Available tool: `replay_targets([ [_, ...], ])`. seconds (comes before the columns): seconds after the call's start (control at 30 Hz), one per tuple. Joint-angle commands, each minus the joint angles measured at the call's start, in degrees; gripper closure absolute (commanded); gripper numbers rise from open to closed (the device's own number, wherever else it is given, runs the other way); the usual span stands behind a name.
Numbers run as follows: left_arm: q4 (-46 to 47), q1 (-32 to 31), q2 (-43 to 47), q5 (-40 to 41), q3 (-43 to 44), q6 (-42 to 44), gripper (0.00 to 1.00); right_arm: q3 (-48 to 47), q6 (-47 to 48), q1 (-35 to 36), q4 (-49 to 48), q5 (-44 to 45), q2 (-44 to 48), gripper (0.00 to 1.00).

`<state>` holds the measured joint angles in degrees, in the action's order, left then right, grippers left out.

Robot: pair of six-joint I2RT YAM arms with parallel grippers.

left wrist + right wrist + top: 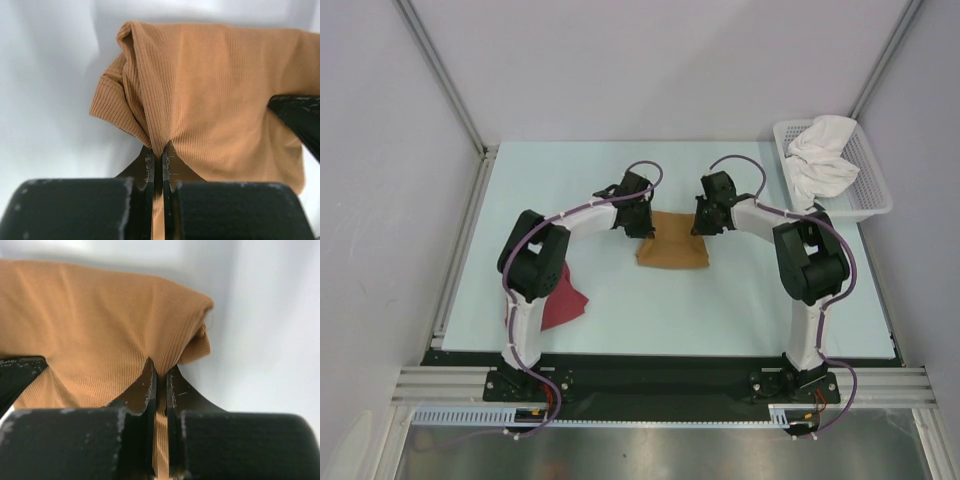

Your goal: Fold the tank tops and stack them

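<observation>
Left gripper (159,156) and right gripper (161,374) each pinch the tan tank top (672,252) at either side, seemingly already folded; the dark red tank top (568,305), near left on the tabletop (740,310), looks folded; stacking remains.

You're in a lab test cell: pale table (720,315) boxed by blank white panels (650,70), aluminium rails (440,75), arm bases (525,382) bolted at its near edge.

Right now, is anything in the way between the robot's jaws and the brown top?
No, nothing visible. The left jaws and the right jaws are both shut right on the tan-brown tank top.
</observation>
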<state>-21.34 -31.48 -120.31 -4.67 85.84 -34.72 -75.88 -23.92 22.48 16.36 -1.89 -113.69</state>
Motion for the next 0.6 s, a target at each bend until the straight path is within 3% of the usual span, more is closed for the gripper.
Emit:
replay_targets([
  [0.0,-3.7,0.28,9.98,1.77,-2.43,3.16,1.0,2.13,-1.12,3.01,-2.37,-8.54,5.57,1.0],
  [0.37,-6.07,5.29,32.06,1.41,-19.29,4.75,1.0,1.52,-3.32,10.03,-4.85,-16.21,14.98,1.0],
  [0.57,-13.63,9.86,43.57,3.7,-24.31,4.84,1.0,-3.92,-4.99,15.92,-3.18,-17.01,14.46,1.0],
])
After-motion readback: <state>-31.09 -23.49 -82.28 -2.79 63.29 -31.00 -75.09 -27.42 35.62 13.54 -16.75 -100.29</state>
